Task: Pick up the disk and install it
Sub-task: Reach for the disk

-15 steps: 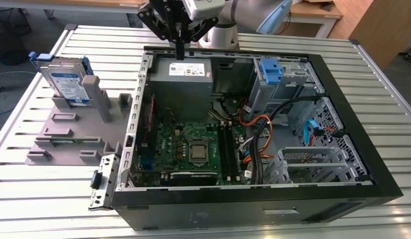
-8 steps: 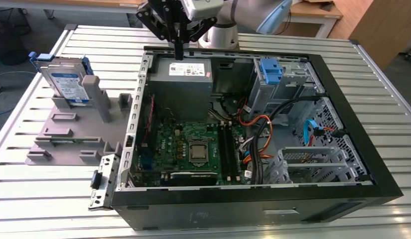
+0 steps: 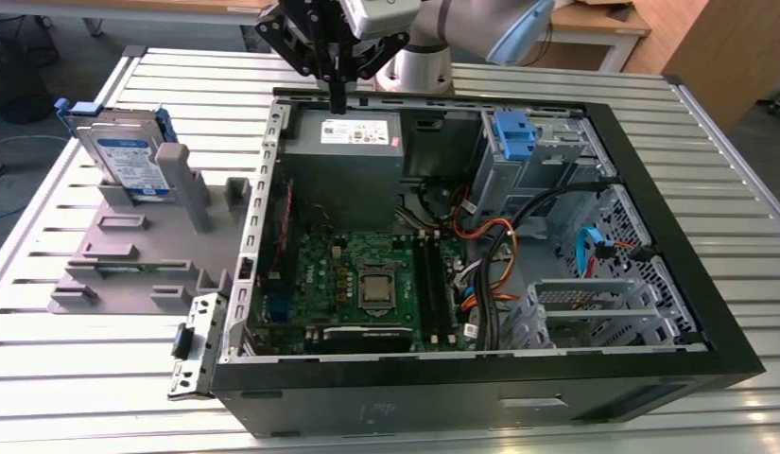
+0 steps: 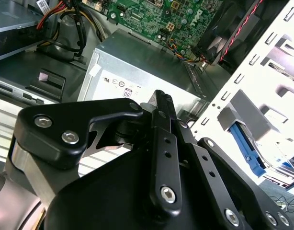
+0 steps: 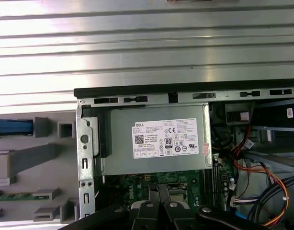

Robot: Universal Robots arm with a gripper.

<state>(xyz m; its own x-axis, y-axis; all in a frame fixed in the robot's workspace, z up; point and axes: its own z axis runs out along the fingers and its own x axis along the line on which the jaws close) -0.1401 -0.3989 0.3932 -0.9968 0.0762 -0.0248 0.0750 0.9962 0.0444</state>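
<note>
**Disk waiting upright, claw empty**

On the exterior view's left, the disk (image 3: 128,151) is standing on edge in a grey stand (image 3: 125,255). The claw (image 3: 337,102) is hanging well apart from it over the power supply (image 3: 352,132), pinched together and holding nothing. The disk is probably stiff, weighty and shock-sensitive, so gripping its long edges looks safest.

Claw (image 3: 337,95) hangs over power supply box (image 3: 349,132), open air all round. Case side wall (image 3: 268,189) stands between it and disk (image 3: 122,156), upright in grey holder (image 3: 125,255) on counter (image 3: 87,378); open above disk. Cables (image 3: 491,232) crowd case interior.
</note>
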